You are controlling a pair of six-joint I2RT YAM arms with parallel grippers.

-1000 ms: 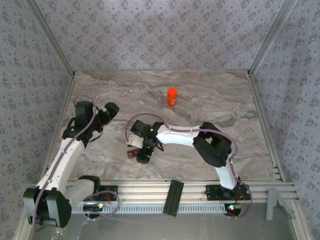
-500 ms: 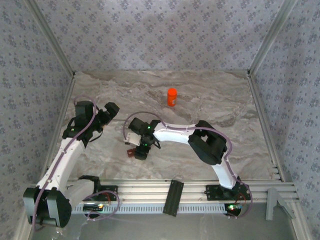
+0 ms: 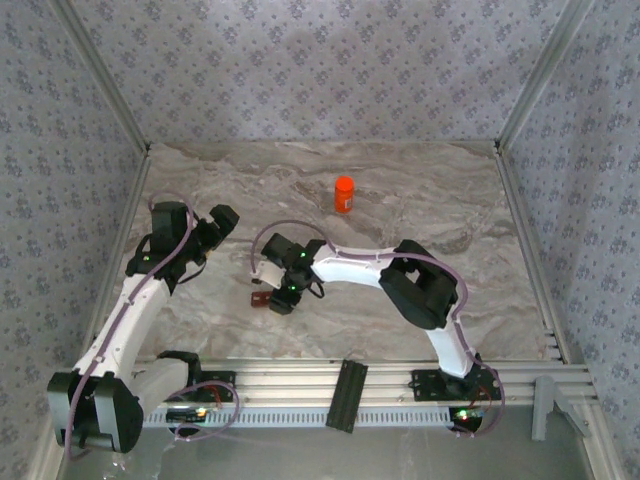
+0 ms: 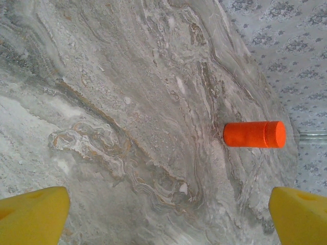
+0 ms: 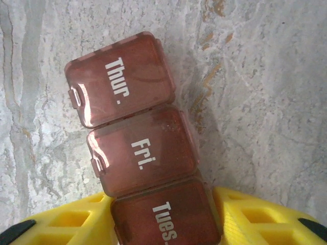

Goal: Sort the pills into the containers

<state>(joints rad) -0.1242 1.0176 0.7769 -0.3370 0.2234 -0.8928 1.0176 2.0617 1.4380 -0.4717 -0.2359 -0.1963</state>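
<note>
Clock set on the overhead view, table centre, 12 at the far wall.

My left gripper [image 3: 222, 220], near 9 o'clock, is spread wide. Between its yellow fingers [image 4: 30, 214] lies bare grey-veined marble tabletop [image 4: 127, 102], an open lane.

One obstacle ahead: a small orange cylindrical plastic bottle [image 3: 344, 194] at 12 o'clock, upright, well apart from both arms, with free marble all round.

My right gripper [image 5: 166, 217]: its gap is taken up by the dark reddish-brown translucent plastic pill-box strip [image 5: 140, 153], "Tues." box touching both pads. The "Fri." and "Thur." boxes block straight ahead; marble either side is free.

My white right arm [image 3: 350, 265] bars the stretch from 4 toward 8 o'clock. Blue-patterned wallpaper walls [image 3: 320, 70] close 9, 12 and 3.
</note>
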